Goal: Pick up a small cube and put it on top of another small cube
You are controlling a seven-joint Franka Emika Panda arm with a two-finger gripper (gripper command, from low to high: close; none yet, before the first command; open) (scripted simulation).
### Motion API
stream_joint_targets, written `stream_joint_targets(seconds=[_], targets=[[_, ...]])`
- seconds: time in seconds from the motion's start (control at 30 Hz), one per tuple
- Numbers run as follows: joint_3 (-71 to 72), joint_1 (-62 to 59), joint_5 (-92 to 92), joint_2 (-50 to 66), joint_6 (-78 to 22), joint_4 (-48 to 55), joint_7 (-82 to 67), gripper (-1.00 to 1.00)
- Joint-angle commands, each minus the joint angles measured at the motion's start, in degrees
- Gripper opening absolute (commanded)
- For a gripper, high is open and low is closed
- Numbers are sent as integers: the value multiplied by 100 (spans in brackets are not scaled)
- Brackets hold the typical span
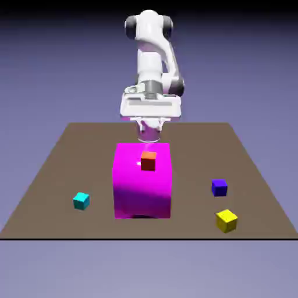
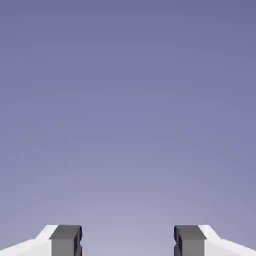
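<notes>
The small cyan cube (image 1: 81,200) lies on the brown table (image 1: 58,169) at the exterior view's left, apart from everything else. My gripper (image 1: 149,136) hangs behind the big magenta block (image 1: 143,189), far from the cyan cube. In the hand view the gripper (image 2: 128,243) is open: its two grey fingertips (image 2: 65,241) stand wide apart with only the blue-violet backdrop between them. No cube shows in the hand view.
A small red-orange cube (image 1: 148,160) rests on top of the magenta block. A blue cube (image 1: 219,187) and a yellow cube (image 1: 226,220) lie on the table at the exterior view's right, the yellow one near the front edge.
</notes>
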Motion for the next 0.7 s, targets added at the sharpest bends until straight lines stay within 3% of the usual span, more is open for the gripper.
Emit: stream_joint_targets(seconds=[0.0, 0.67], targets=[[-6, -152, 119, 208, -234, 151, 56, 0], [-120, -3191, 2491, 4361, -4900, 3170, 1183, 0]])
